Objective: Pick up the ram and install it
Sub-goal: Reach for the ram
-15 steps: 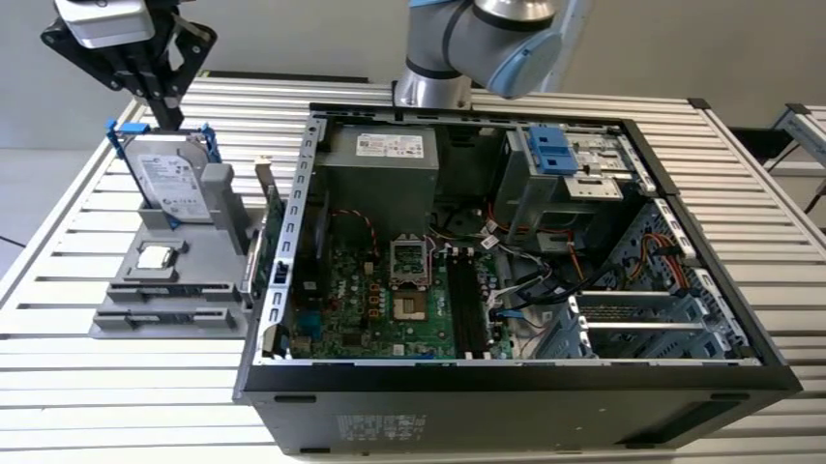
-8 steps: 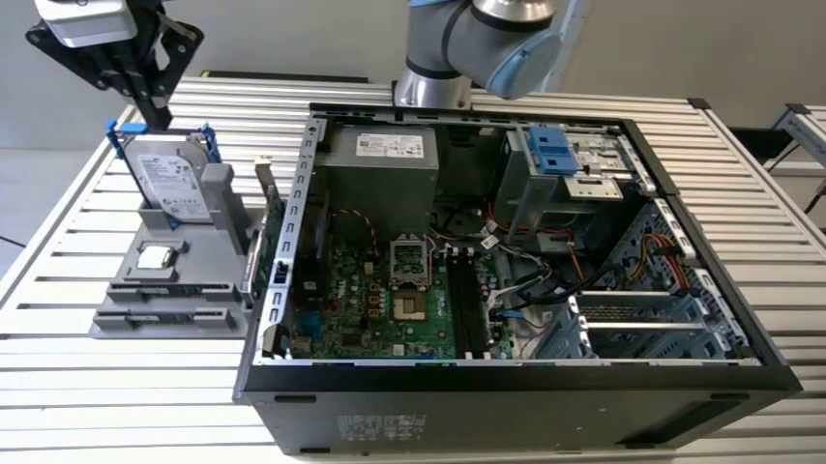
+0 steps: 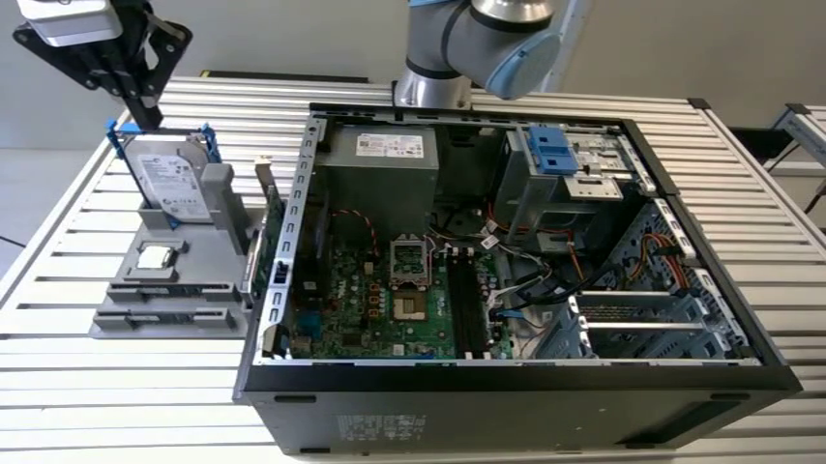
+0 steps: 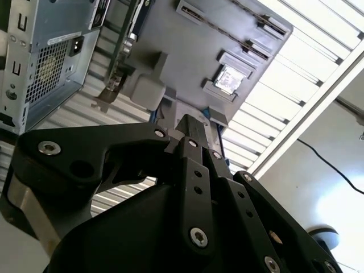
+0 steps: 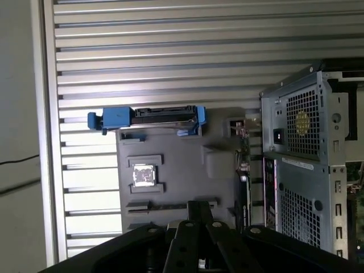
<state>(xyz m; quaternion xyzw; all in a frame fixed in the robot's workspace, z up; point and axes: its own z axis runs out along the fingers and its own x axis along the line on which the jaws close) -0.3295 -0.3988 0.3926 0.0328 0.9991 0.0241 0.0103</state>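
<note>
on the slatted bench (image 3: pixel 52 280), memory slots (image 3: pixel 462 300) are seen unfilled; the ram is judged uninstalled. the end effector (image 3: pixel 145 114) is held narrow, empty, above the left holder (image 3: pixel 193 314).

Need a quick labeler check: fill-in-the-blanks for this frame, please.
The gripper hangs over the hard drive, whose clips are ___.
The computer case lies with its side ___.
The gripper holds ___.
Missing: blue; open; nothing.
</note>
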